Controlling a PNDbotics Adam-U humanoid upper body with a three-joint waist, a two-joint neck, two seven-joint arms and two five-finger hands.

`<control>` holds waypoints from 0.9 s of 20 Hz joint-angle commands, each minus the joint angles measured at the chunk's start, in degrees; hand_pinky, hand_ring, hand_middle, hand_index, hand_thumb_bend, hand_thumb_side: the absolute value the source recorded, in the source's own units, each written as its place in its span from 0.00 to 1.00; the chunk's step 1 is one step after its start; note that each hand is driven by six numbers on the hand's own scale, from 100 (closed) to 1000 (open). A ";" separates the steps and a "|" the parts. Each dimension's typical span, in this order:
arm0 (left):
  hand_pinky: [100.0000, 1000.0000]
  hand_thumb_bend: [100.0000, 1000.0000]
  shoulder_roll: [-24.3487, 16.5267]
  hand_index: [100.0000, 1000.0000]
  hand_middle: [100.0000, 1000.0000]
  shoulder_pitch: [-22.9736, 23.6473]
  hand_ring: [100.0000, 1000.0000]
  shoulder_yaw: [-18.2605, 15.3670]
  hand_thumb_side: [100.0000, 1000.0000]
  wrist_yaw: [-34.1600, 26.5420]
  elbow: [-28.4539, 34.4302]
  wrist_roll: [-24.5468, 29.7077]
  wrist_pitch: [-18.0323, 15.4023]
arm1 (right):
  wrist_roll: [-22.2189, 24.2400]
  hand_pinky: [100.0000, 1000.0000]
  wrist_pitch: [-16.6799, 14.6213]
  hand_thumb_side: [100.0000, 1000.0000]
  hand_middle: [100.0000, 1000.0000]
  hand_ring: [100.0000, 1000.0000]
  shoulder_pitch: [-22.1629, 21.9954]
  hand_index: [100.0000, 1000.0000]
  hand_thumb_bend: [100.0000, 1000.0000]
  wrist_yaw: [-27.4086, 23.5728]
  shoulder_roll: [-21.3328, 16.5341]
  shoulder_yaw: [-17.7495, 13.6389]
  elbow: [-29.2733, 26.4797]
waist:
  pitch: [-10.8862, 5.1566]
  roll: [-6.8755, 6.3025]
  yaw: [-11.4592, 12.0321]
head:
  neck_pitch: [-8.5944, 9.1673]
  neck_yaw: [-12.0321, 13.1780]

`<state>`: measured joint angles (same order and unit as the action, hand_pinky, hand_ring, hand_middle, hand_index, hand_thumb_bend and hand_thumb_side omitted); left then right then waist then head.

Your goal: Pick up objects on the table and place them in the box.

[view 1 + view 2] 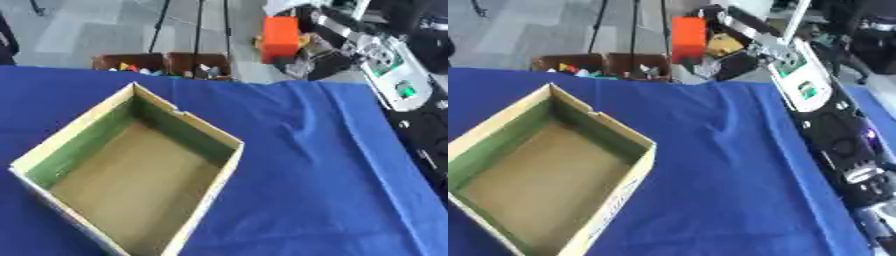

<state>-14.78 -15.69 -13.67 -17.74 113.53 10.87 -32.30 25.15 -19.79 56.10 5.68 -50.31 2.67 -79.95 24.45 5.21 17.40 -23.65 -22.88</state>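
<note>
An open cardboard box with green-tinted inner walls sits on the blue tablecloth at the left; nothing lies inside it. My right arm runs from the lower right up along the table's right side. Its hand is raised near the far edge with its fingers around an orange block. A bit of yellow shows between the block and the hand. The hand is blurred. My left hand appears in neither view.
Beyond the table's far edge stand two brown bins holding small coloured items. Dark stand legs rise from the grey floor behind them. The cloth is wrinkled near the far right.
</note>
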 commanded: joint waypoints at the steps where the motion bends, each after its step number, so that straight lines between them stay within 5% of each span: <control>1: 0.50 0.00 -2.12 0.90 0.82 -0.35 0.69 -0.54 0.87 -0.90 1.07 -0.57 0.05 | 0.22 0.50 1.74 0.16 0.29 0.42 1.91 0.44 0.00 -1.61 0.09 1.19 -4.59 | -3.15 1.01 0.39 | -0.53 -0.46; 11: 0.50 0.00 -2.86 0.90 0.81 -0.73 0.69 -0.93 0.87 -2.84 1.07 -1.93 -0.69 | 2.25 0.51 5.82 0.13 0.28 0.41 5.74 0.44 0.00 -0.29 11.69 4.24 -6.04 | -4.36 1.61 3.04 | -1.24 -1.82; 18: 0.50 0.00 -3.44 0.90 0.81 -1.89 0.68 -0.43 0.86 -4.33 1.07 -2.52 -1.65 | 2.51 0.52 7.46 0.11 0.28 0.41 4.90 0.44 0.00 6.38 19.65 5.41 -4.88 | -4.65 1.80 4.48 | -1.16 -3.23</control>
<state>-16.39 -16.95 -13.99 -21.56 113.53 8.53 -33.68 27.67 -12.62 60.14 10.65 -30.95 8.22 -84.61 22.12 6.50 21.90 -24.67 -25.71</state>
